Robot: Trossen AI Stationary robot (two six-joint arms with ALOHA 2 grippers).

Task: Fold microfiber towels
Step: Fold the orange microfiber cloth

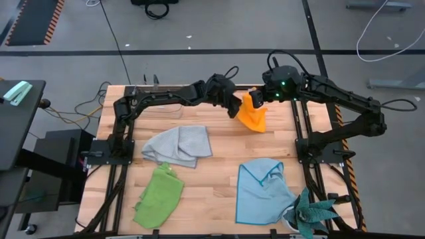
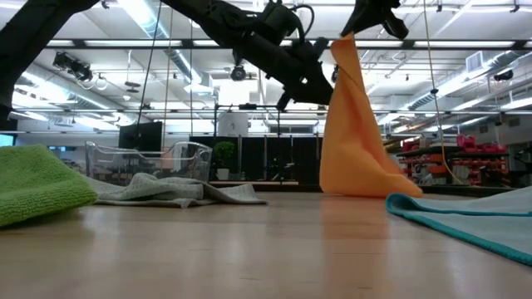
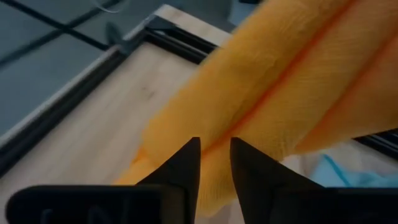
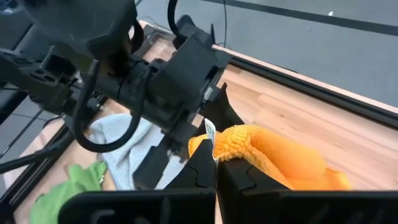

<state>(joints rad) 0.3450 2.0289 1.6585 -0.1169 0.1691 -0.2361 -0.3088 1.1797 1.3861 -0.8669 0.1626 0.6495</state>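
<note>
The orange-yellow towel (image 1: 253,114) hangs from my right gripper (image 1: 257,97) at the table's far middle, and its lower end (image 2: 359,184) rests on the table. My left gripper (image 1: 235,107) is right beside the towel on its left. Its fingers are a little apart, and orange cloth (image 3: 214,180) shows in the gap. I cannot tell whether they touch it. The grey towel and the lime green towel lie crumpled on the table, and the light blue towel lies mostly flat with a corner folded over. My right gripper pinches the orange-yellow towel's top corner (image 4: 239,142) between its two fingers, beside a small white tag (image 4: 209,129). The cloth is bunched there. The towel hangs below the gripper in a cone, with its lower end on the table.
A teal spiky plant (image 1: 312,212) stands at the near right corner. A clear plastic box (image 2: 150,159) stands beyond the grey towel. Bare wood lies between the grey and light blue towels (image 1: 222,166).
</note>
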